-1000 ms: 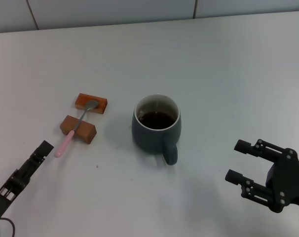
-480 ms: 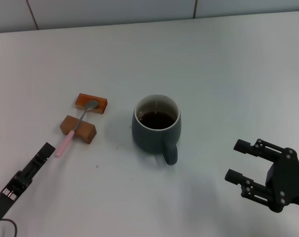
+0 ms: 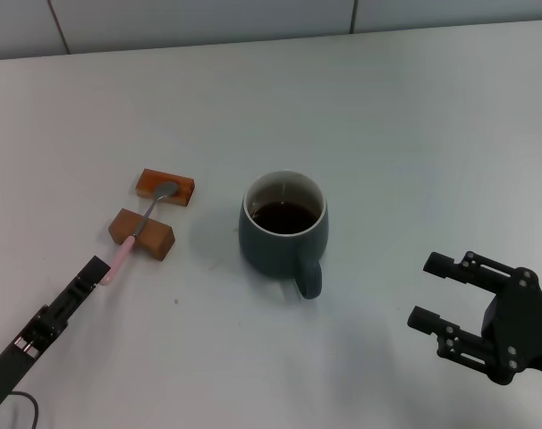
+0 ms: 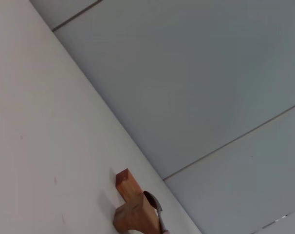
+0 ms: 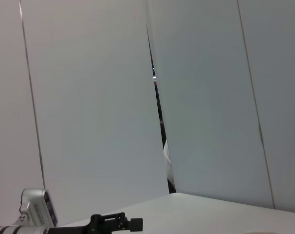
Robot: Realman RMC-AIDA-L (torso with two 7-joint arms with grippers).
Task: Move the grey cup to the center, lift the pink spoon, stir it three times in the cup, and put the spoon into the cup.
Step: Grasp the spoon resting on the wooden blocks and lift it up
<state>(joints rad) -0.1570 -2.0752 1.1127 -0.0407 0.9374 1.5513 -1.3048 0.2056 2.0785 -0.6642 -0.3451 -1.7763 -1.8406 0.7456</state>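
Two wooden blocks [image 3: 142, 234] prop the pink spoon [image 3: 138, 234] off the tabletop [image 3: 414, 116] for gripping; left end effector [image 3: 92, 272], closure unclear, meets its handle; right end effector [image 3: 436, 293] waits spread.

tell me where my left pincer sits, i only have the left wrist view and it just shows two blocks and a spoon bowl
observer: left pincer is low over the table, right at the handle tip of the pink spoon, which lies across the nearer block.
operator: where's the cup from there
observer: the grey cup stands to the right of the blocks, apart from them, handle toward the robot.
operator: and the other arm
observer: right pincer is open, parked near-right of the cup, touching nothing.
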